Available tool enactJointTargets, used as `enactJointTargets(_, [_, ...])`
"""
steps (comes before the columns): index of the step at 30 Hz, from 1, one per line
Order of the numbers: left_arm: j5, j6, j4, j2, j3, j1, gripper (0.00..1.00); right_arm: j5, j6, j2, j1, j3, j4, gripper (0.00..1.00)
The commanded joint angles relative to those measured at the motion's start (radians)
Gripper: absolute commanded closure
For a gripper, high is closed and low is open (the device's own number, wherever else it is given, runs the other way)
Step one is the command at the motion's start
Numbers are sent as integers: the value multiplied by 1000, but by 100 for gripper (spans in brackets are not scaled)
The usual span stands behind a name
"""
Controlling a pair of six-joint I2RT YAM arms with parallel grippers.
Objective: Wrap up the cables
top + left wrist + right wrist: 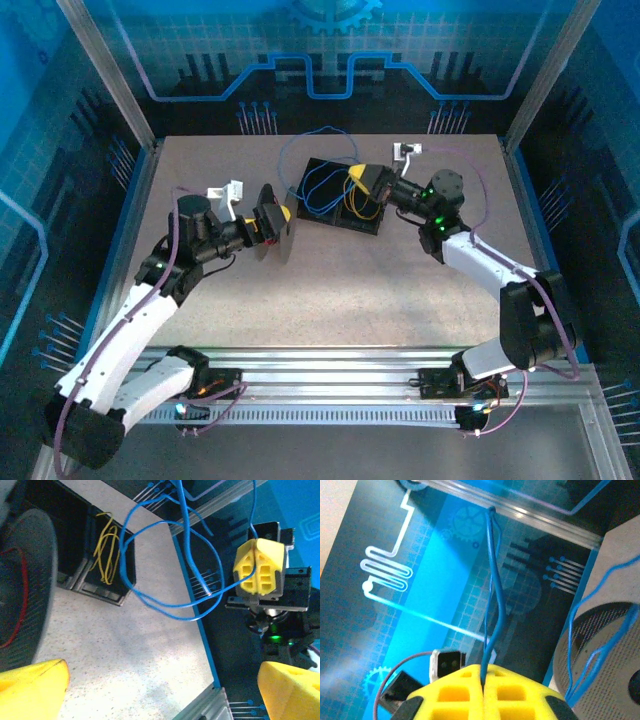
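We see the right gripper (pixel 482 679) pressed together on the thin blue cable (pixel 495 585), whose loops hang in the air by the black plastic tray (pixel 318 212) on the speckled counter (pixel 350 290), while the left gripper (pixel 162 687) stands spread.

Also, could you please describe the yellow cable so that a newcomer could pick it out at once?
Find the black tray near the far middle of the table. In one of its compartments lies the yellow cable, a thin wire bunched in loose loops. Unlike the blue cable, which hangs in wide loops from the shut right gripper, it is touched by no gripper.
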State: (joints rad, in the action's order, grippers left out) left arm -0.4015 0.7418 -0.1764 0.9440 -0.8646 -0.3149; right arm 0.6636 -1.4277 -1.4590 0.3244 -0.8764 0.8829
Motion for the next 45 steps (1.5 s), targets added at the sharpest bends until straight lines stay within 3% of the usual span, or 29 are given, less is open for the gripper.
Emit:
enactJointTargets(1, [-85,84,140,34,17,8,8,7,-47,16,28,31,106,100])
enactJointTargets(8, [-107,171,283,103,32,8,25,-4,-18,57,68,52,60,100])
enactJointTargets(13, [-114,202,336,153,28,8,49,-9,-10,87,83,63,40,100])
enactJointTargets(16, [-116,201,341,156,34,8,75,-14,6,113,80,68,4,100])
enactJointTargets(21, [-70,133,222,126,26,9,100,-17,76,176,57,69,-125,100])
enactJointTargets(27, [-63,3,18,87,-24,18,100,32,174,254,-24,72,-323,100])
enactJointTargets(33, [-18,-285,-405,135,-209,20,100,102,515,299,-152,-59,-847,100])
enactJointTargets(37, [-4,-330,-476,168,-264,20,98,129,505,307,-158,-61,-832,100])
enactJointTargets(40, [-11,-291,-404,168,-254,20,75,132,317,282,-107,-9,-559,100])
enactJointTargets(41, [-12,-275,-378,170,-247,20,61,114,250,269,-84,24,-470,100])
enactJointTargets(42, [-14,-261,-355,170,-238,20,53,88,196,252,-56,42,-390,100])
enactJointTargets(44, [-20,-234,-316,170,-223,20,47,36,118,219,-4,56,-290,100])
enactJointTargets(45, [-15,-223,-302,168,-216,20,36,8,92,201,21,57,-255,100])
